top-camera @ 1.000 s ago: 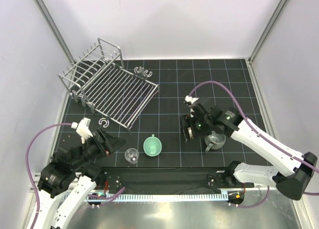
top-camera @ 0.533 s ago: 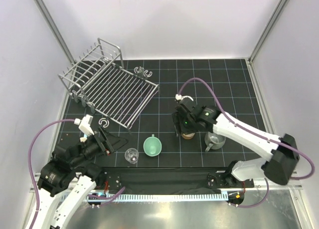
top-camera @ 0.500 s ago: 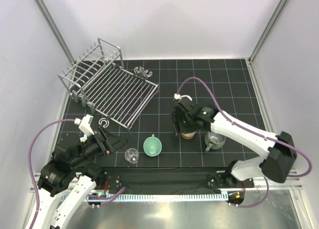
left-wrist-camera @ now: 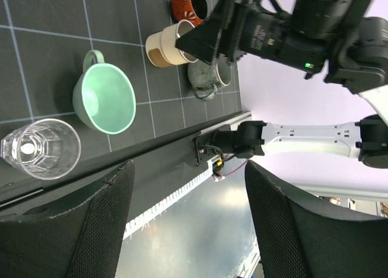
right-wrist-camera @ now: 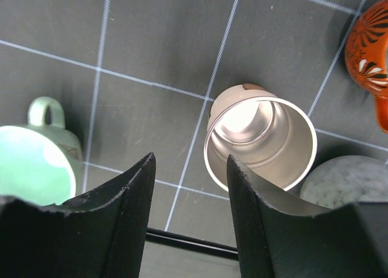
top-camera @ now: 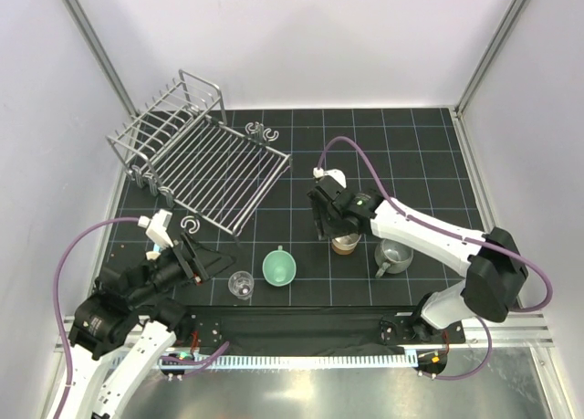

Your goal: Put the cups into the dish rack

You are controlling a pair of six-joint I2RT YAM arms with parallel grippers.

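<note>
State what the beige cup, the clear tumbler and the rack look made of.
Beige cup: likely metal; glossy inside with bright highlights.
Clear tumbler: glass or clear plastic; see-through walls.
Rack: metal wire; thin silvery bars with sheen.

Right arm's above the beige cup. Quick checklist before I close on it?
1. right gripper jaws apart: ok.
2. beige cup upright, mouth up: ok.
3. Rim between the jaws: cannot tell; it sits toward one finger, and the height is unclear.
4. Room beside it: not ok; grey mug is very close, orange-red cup is nearby.
5. dish rack free of cups: ok.
6. left gripper away from the path: ok.
</note>
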